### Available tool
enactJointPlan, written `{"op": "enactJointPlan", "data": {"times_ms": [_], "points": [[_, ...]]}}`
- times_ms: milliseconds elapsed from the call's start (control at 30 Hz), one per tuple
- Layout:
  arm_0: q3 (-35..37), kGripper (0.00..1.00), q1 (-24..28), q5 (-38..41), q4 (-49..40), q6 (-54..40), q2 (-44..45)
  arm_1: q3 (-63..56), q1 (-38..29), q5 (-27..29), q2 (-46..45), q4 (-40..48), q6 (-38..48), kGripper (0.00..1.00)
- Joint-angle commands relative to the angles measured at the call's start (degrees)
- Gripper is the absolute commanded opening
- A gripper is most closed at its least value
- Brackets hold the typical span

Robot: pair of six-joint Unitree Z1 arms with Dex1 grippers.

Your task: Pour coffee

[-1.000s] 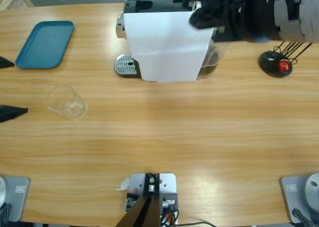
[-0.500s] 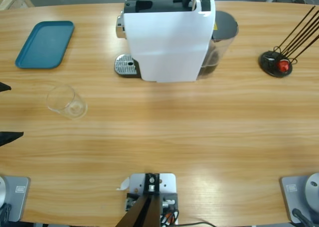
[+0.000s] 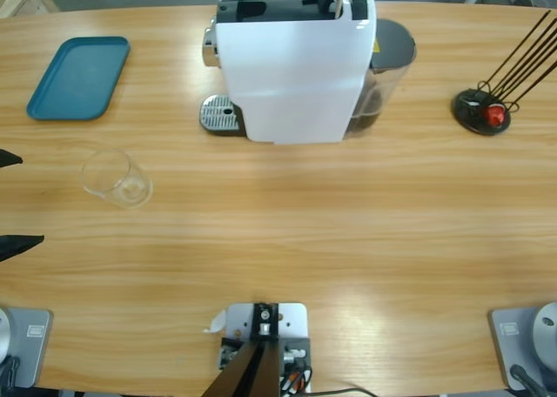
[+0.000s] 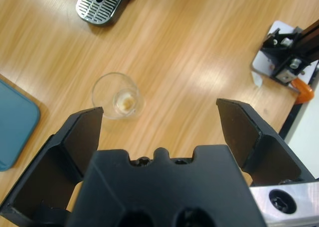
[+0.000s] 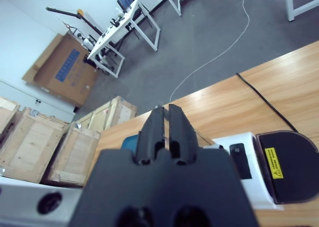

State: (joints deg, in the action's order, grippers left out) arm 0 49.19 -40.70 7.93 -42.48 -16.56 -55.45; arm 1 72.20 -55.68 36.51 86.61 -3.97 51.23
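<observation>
Jaw tips of the left gripper (image 3: 10, 201) are seen at the far left edge of the high view as two black points, spread wide apart with nothing between them; the same wide-open stance is shown in the left wrist view, where bare wood lies between the two black jaws. Behind them, near the table's far left corner, a flat teal rectangular plastic tray (image 3: 78, 77) is laid on the long wooden table (image 3: 287, 232). Just to the right of the jaw tips, a small clear glass tumbler (image 3: 117, 178) is stood upright. Only a pale residue is made out at its base in the left wrist view, and no dark coffee can be told in any view.

Further right, at the far edge near the middle, a white box-shaped capsule coffee machine (image 3: 291, 66) is placed, with a round perforated metal drip grate (image 3: 220, 115) at its left end and a smoky grey transparent tank (image 3: 385, 75) at its right end. Toward the right end of the table, a black round-based wire capsule stand (image 3: 481, 111) is set, with one small red capsule (image 3: 495, 113) held in it.

The right gripper (image 5: 167, 125) is not found in the high view; in the right wrist view it is raised above the machine, its jaws pressed together on nothing.
</observation>
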Motion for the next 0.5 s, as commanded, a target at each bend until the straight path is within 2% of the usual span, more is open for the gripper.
{"op": "enactJointPlan", "data": {"times_ms": [33, 300, 500], "points": [[-2.1, 0.996, -0.4, -1.0, 0.7, -0.7, 0.4, 0.0, 0.7, -2.6, 5.7, 1.2, -0.2, 0.000], [-2.2, 0.996, -0.4, -1.0, 1.4, -0.7, 0.0, 0.3, 0.7, -4.2, 6.7, 2.6, -0.2, 0.000], [-2.3, 0.996, -0.4, -1.0, 1.4, -0.7, 0.1, 3.5, -0.9, -4.9, 11.7, 2.2, 0.2, 0.000]]}}
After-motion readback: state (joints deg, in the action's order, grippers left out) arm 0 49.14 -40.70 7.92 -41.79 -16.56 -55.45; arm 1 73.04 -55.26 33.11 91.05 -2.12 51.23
